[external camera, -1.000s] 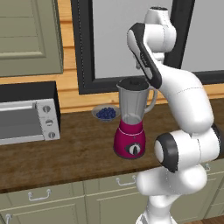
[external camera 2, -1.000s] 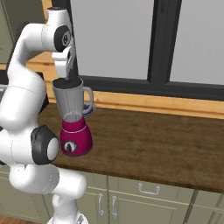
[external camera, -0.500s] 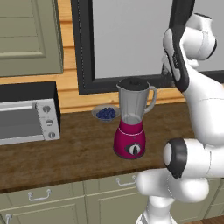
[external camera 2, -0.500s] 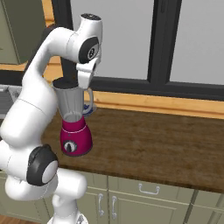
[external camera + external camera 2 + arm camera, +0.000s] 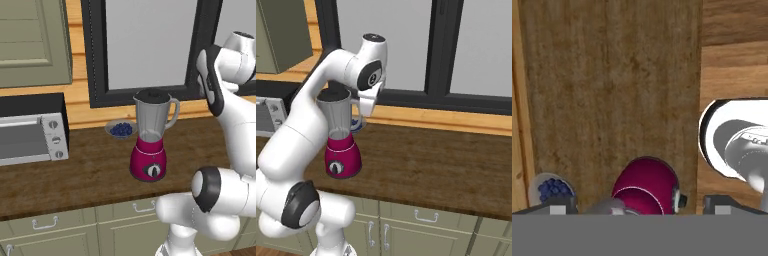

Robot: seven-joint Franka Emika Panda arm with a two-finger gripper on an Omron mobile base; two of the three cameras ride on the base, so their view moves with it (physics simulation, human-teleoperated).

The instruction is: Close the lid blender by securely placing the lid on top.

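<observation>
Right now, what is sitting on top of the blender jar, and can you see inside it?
The black lid sits on the rim of the blender. Through the clear grey jar nothing shows inside. Whether the lid is fully seated cannot be told.

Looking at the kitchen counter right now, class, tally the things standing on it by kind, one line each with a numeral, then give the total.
Blender (black lid on its jar): 1
Toaster oven: 1
Bowl of blueberries: 1
Total: 3
</observation>
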